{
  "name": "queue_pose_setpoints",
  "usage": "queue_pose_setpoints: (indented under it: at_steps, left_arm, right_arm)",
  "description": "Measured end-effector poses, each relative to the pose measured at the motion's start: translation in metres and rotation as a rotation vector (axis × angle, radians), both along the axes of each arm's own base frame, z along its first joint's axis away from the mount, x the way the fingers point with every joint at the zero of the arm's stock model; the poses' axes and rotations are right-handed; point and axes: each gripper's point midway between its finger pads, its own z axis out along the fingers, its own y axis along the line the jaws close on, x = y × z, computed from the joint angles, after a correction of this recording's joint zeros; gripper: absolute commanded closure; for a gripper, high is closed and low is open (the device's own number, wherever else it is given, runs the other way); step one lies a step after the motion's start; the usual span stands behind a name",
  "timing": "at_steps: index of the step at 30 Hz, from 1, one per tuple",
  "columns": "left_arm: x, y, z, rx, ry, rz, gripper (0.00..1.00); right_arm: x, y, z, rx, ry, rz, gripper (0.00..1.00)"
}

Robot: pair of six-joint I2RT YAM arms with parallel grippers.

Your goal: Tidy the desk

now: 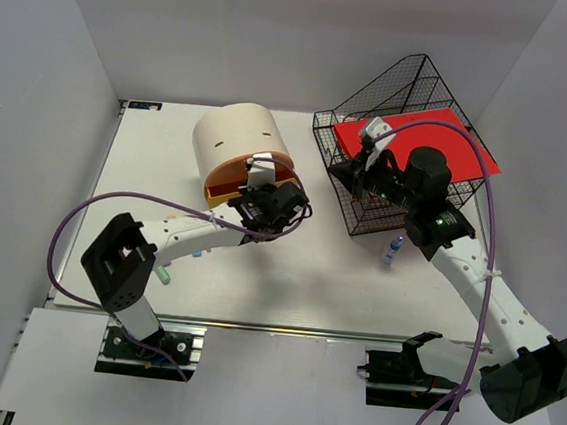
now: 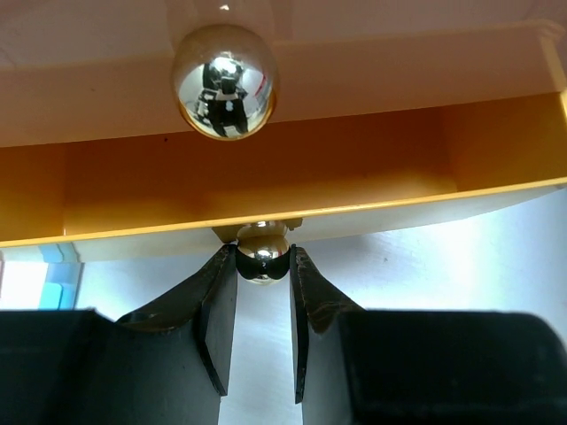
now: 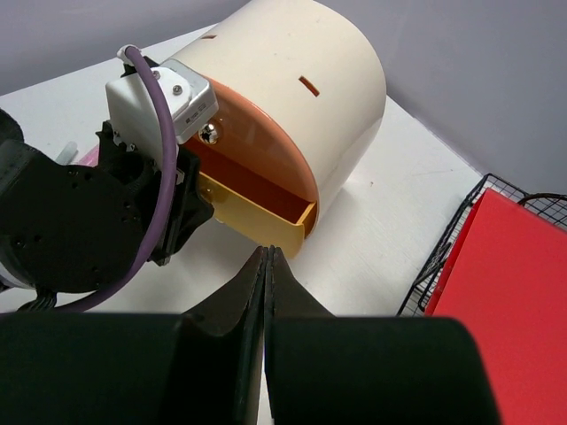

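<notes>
Left jaws pinch knob (image 2: 262,259) of open orange drawer (image 2: 354,150); right jaws closed

My left arm (image 1: 176,234) and right arm (image 1: 487,292): black joints, white links.
I see a purple cable (image 3: 162,124) on each, a white camera block (image 3: 197,104) upper left, green lights (image 1: 438,223) at right, and black tapered fingers (image 2: 217,310).

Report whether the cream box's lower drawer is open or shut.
Open, partway out: the drawer juts from the box front with its orange inside showing, and the left gripper is closed on its knob.
</notes>
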Motion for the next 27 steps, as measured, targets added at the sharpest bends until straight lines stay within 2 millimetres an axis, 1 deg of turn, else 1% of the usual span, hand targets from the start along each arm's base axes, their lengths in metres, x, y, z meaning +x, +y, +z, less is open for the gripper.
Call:
queue_pose_setpoints:
  at_steps: [6,14,25,27]
  left_arm:
    - [-0.007,-0.003,0.001,-0.021,0.01,-0.01,1.0]
    - [-0.022,0.002,0.003,-0.062,0.035,-0.051,1.0]
    - [-0.027,0.0,0.003,-0.07,0.06,-0.079,1.0]
    - [-0.029,0.0,0.002,-0.076,0.065,-0.086,0.98]
  right_arm:
    - [-0.001,0.001,-0.002,-0.001,0.004,0.008,1.0]
    - [-0.002,0.001,-0.002,0.001,0.004,0.018,1.0]
    - [-0.003,0.001,-0.002,0.001,0.003,0.025,1.0]
    - [-0.003,0.001,-0.002,0.001,0.003,0.025,1.0]
